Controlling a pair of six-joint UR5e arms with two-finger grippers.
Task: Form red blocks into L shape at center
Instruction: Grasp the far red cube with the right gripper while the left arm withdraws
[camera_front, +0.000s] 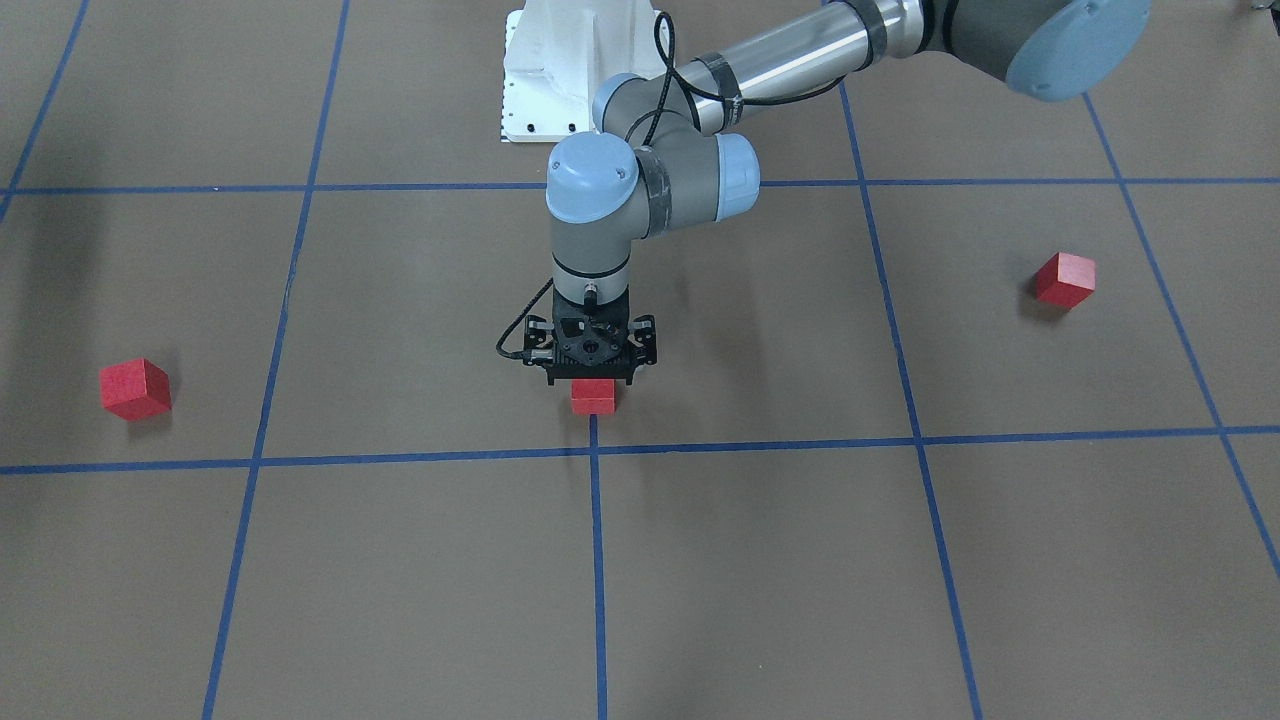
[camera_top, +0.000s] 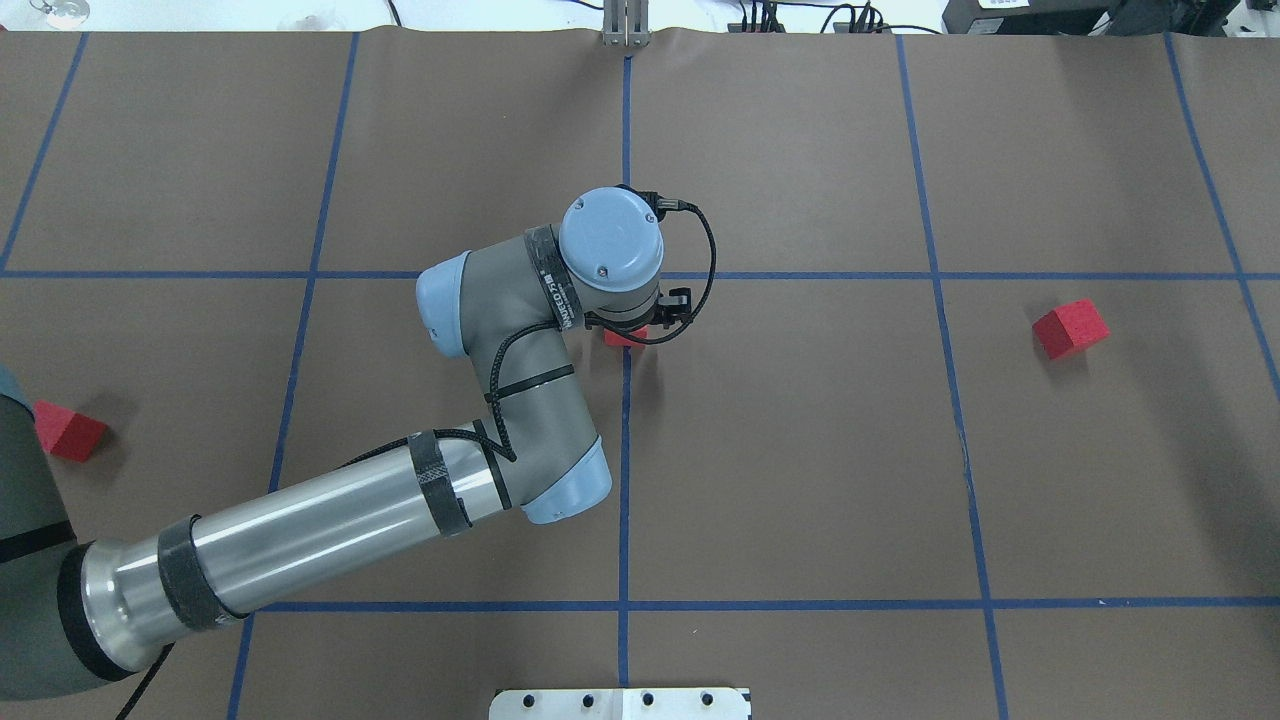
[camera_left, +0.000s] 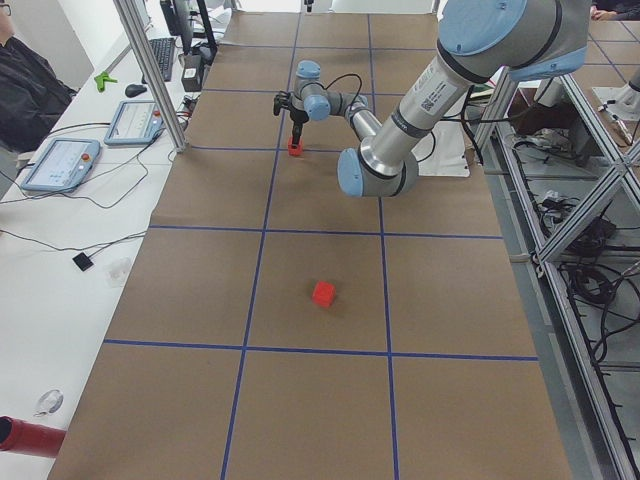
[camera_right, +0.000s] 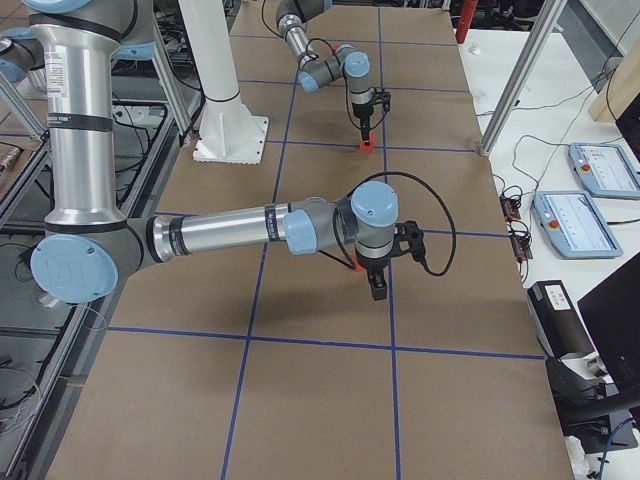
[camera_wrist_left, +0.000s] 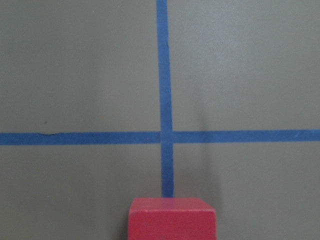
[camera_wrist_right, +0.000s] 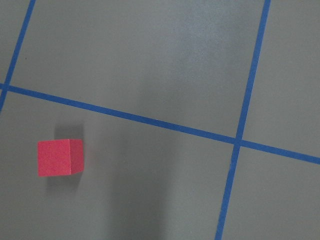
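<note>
My left gripper (camera_front: 592, 384) points straight down and is open over a red block (camera_front: 593, 398) on the brown surface. That block sits on the blue line just on the robot's side of the center crossing (camera_front: 593, 450). It fills the bottom of the left wrist view (camera_wrist_left: 172, 219). A second red block (camera_top: 1070, 328) lies far right and shows in the right wrist view (camera_wrist_right: 60, 157). A third (camera_top: 68, 430) lies far left. My right gripper (camera_right: 378, 288) shows only in the exterior right view, and it is open.
The white robot base (camera_top: 620, 703) stands at the table's near edge. Metal frame posts (camera_left: 150, 70) and a side desk with tablets (camera_left: 60, 165) run along the operators' side. The left arm's elbow (camera_top: 555, 500) hangs over the middle column.
</note>
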